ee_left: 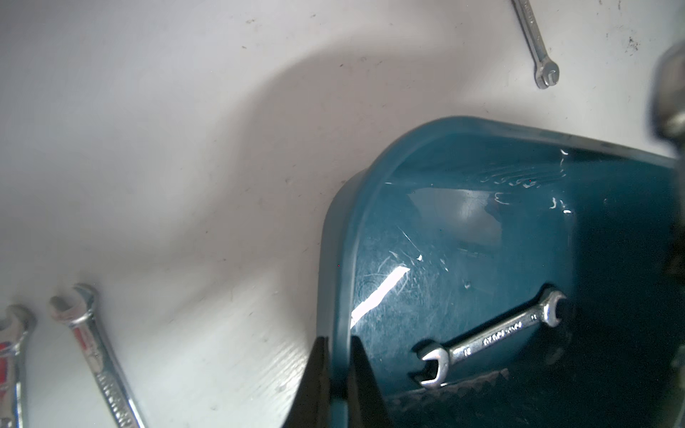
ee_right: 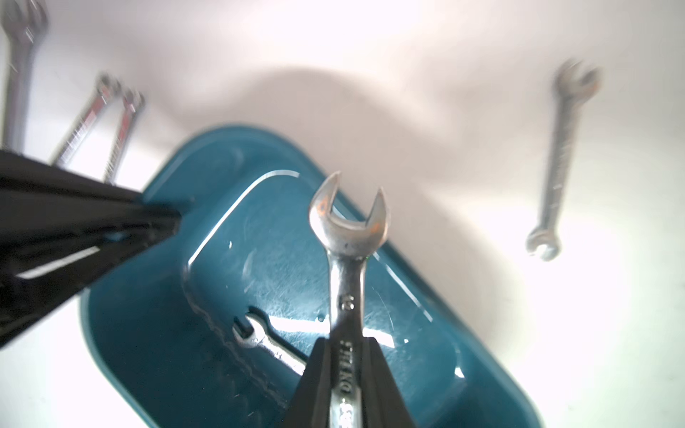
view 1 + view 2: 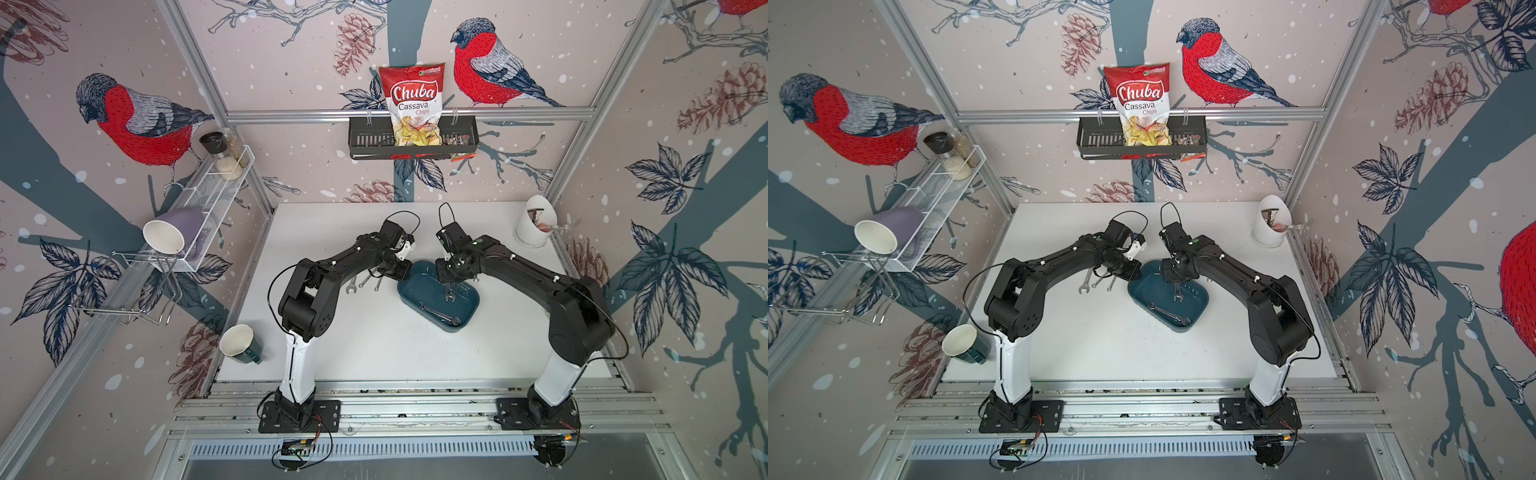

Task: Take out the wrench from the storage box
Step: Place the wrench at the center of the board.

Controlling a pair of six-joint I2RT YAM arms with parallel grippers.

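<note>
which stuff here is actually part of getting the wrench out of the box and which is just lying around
Part of the job:
- storage box
- held wrench, gripped by the right hand
- second wrench lying in the box
- left hand, clamped on the box rim

Lying about:
- wrenches on the table
- chips bag
- green mug
- white cup

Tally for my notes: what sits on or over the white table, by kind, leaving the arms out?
wrenches: 6 (3 together on the table, 1 apart, 1 lying in the storage box, 1 held by the right gripper)
storage box: 1
white container: 1
green cup: 1
Total: 9
</note>
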